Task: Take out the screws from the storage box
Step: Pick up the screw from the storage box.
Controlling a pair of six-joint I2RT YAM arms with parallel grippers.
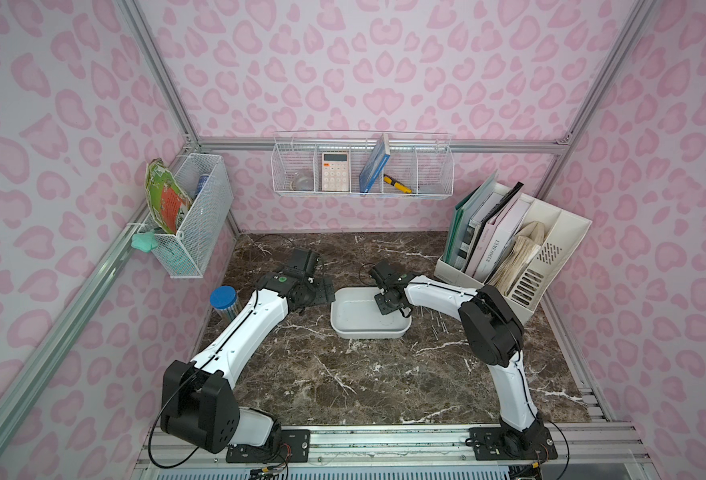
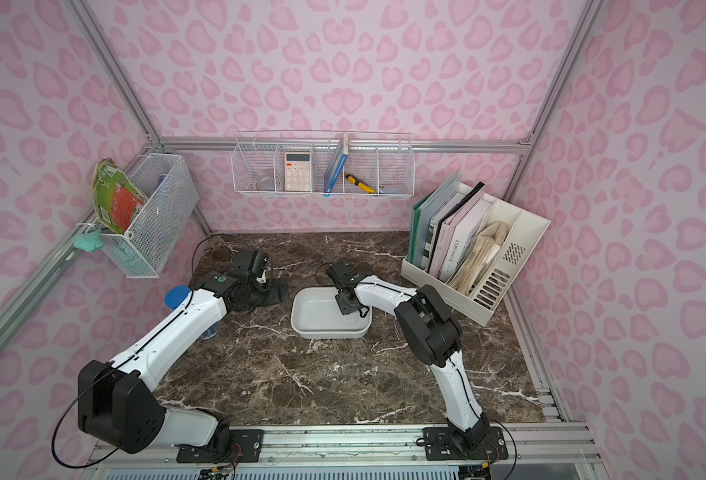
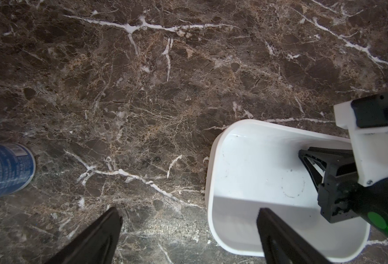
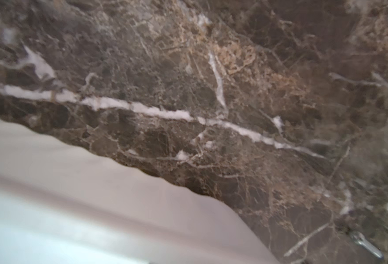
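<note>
While the right arm is reaching down into the shallow white plastic rectangular storage box, the right jaws are working low over its floor toward the wall on that arm's side, probably going after a leftover. They're slightly apart, but I can't tell whether they're pinching anything. Box floor is looking bare in the left wrist view, though the arm is hiding a patch. Small thin silver-grey metal screws are lying loose on the brown marble-patterned surface just beside the box on the right arm's side, with one screw showing in the right wrist view. Short carry, so presumably the drop zone. Meanwhile the left arm is sitting beside the opposite wall, left jaws wide apart and gripping nothing, likely keeping clear.
</note>
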